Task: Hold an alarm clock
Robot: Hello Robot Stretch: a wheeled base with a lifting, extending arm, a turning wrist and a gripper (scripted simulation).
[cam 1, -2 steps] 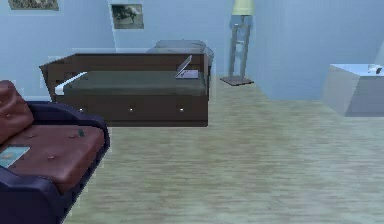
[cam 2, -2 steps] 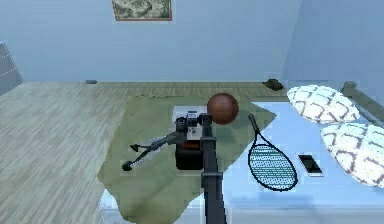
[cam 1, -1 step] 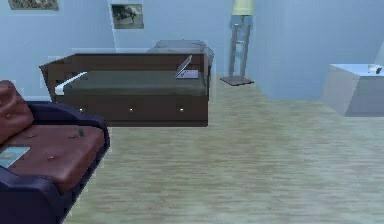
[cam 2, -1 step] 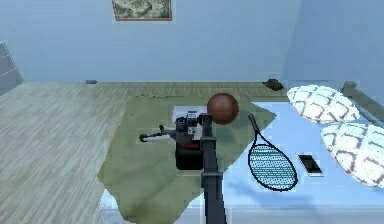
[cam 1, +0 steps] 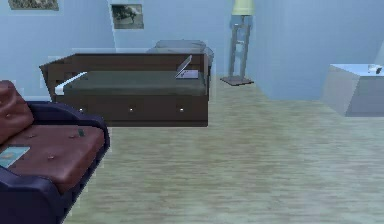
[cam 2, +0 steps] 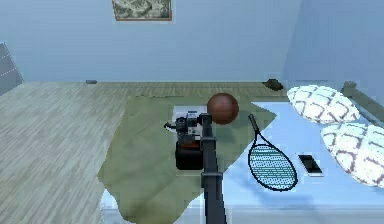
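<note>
In the arm side view my arm (cam 2: 212,180) rises over a bed, and my gripper (cam 2: 178,126) sits above the green blanket (cam 2: 140,160). A small dark boxy thing with a black base (cam 2: 187,154) lies on the blanket right by the gripper. Its shape is too small to name as an alarm clock. I cannot tell whether the gripper touches it or holds anything.
On the bed lie a brown ball (cam 2: 222,107), a tennis racket (cam 2: 270,162), a flat phone-like slab (cam 2: 311,164) and two patterned pillows (cam 2: 322,102). The forward view has a brown daybed (cam 1: 135,95), a dark red sofa (cam 1: 45,145), a floor lamp (cam 1: 240,45) and a white table (cam 1: 357,85) around open wooden floor.
</note>
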